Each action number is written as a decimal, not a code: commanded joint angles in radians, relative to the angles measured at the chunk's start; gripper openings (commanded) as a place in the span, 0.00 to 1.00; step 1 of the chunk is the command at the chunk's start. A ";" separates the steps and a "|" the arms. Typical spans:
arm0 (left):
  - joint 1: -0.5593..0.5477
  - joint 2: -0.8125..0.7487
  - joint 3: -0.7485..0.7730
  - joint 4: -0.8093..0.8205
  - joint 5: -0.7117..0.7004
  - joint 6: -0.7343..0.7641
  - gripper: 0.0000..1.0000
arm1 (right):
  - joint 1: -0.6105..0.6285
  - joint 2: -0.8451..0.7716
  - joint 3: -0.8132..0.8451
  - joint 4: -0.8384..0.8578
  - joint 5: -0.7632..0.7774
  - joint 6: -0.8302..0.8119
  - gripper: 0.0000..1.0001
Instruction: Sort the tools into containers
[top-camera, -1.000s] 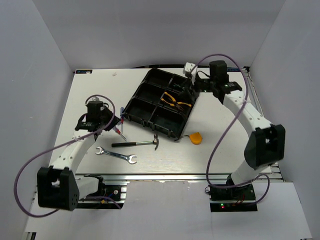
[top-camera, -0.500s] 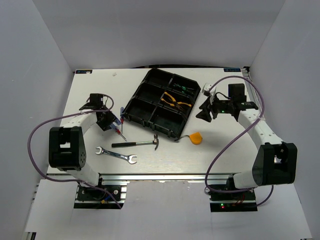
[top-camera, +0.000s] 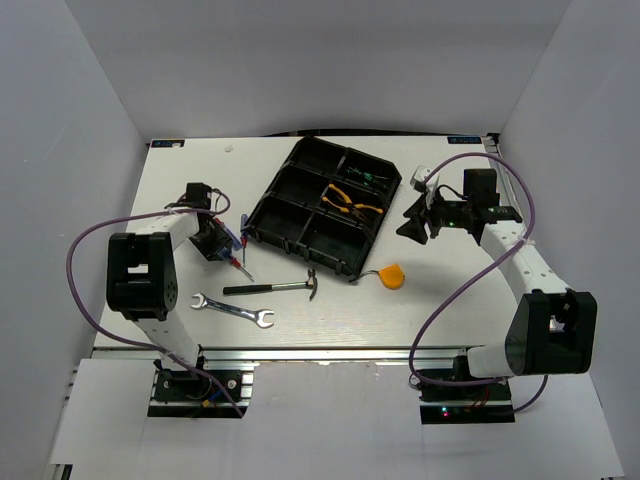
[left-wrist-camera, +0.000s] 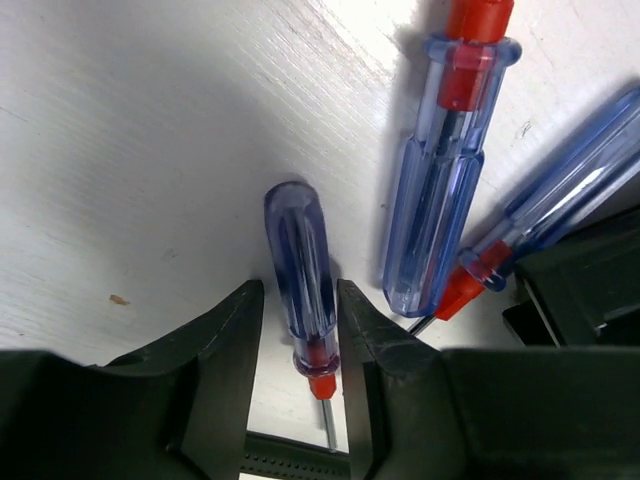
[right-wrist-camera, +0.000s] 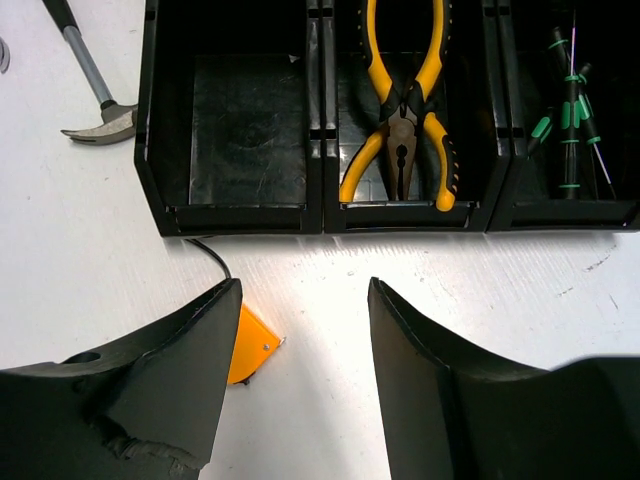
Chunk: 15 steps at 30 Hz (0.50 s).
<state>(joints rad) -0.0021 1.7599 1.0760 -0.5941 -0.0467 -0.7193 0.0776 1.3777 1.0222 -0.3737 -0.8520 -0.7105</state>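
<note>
Left gripper (left-wrist-camera: 298, 295) low on white table (top-camera: 450, 300), jaws close either side of small clear-blue screwdriver with red collar (left-wrist-camera: 297, 235); clamped or only flanking, cannot tell. Bigger clear-blue screwdriver (left-wrist-camera: 435, 190) and third clear-blue screwdriver (left-wrist-camera: 575, 180) just beside, flat on table. Right gripper (right-wrist-camera: 305, 295) spread wide, empty, above table by black plastic organizer tray (right-wrist-camera: 325, 215). Yellow-handled pliers (right-wrist-camera: 400, 130) in middle compartment of near row, black-green screwdrivers (right-wrist-camera: 570, 110) in next one. Orange round tape measure (right-wrist-camera: 250, 345), black-handled hammer (top-camera: 270, 288), silver wrench (top-camera: 232, 310) on table outside tray.

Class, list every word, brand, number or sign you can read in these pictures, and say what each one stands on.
There is no readable text in any view.
The blue screwdrivers, pliers, hammer, wrench, tape measure and tray show no legible print or marks.
</note>
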 joint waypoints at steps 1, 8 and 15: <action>0.001 0.030 0.012 -0.038 -0.071 0.009 0.46 | -0.009 -0.017 -0.002 0.036 -0.030 0.006 0.60; 0.001 0.061 0.022 -0.050 -0.156 -0.006 0.33 | -0.019 -0.028 -0.013 0.035 -0.032 0.005 0.60; 0.001 -0.066 0.065 -0.073 -0.190 -0.003 0.03 | -0.032 -0.043 -0.019 -0.024 -0.035 -0.049 0.60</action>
<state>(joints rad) -0.0036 1.7744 1.1103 -0.6388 -0.1944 -0.7288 0.0555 1.3693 1.0161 -0.3714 -0.8597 -0.7250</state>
